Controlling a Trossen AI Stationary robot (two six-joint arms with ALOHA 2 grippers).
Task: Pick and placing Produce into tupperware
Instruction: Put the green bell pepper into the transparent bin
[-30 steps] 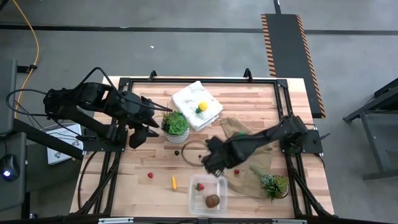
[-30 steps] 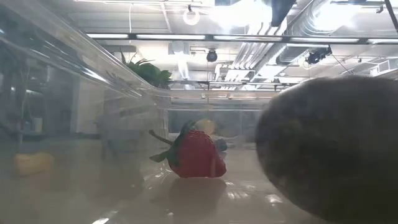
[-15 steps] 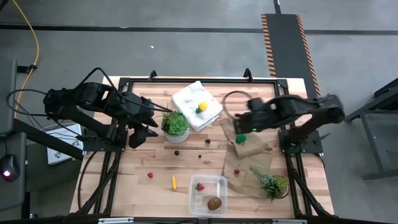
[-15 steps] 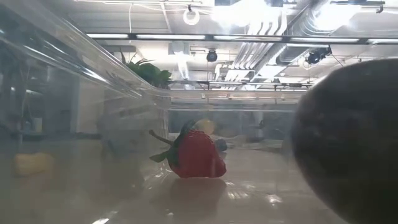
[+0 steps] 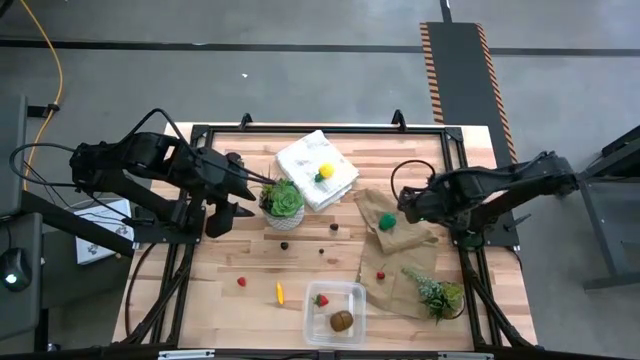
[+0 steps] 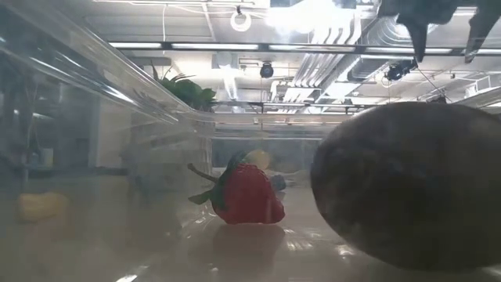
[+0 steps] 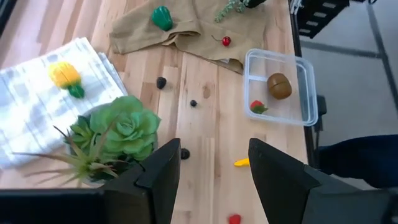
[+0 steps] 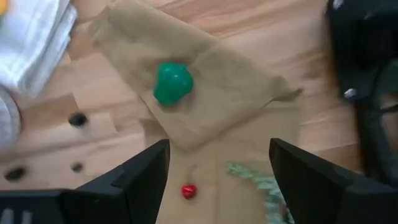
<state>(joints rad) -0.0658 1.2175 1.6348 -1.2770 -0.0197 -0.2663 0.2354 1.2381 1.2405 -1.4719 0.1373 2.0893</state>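
My left gripper (image 5: 243,182) is hovering at the left of the high view, fingers spread with nothing between them, its arm reaching in from the left edge and pointing right at the potted succulent (image 5: 282,200). Just below that pot a dark berry (image 5: 285,244) is lying on the wood, and two more dark berries (image 5: 322,252) (image 5: 334,227) are sitting a little farther right. Lower left of centre, one red berry (image 5: 241,282) and one orange stick (image 5: 280,293) are resting near each other, well apart from both of my tools.

At the bottom centre the tupperware (image 5: 335,311) is standing open, holding one strawberry (image 5: 321,299) and one brown kiwi ball (image 5: 341,321); the low view is showing those two from inside the box. At top centre one yellow lemon (image 5: 325,172) is lying on the folded white cloth (image 5: 316,168).

To the right, my right gripper (image 5: 408,205) is hanging with its fingers apart and empty, its arm stretching in from the right edge. The green bell pepper (image 5: 387,221) is lying on the brown cloth just beside it, lower left of its tips. One more red berry (image 5: 380,275) is sitting lower on the brown cloth, and a second plant (image 5: 438,294) is lying at the lower right.
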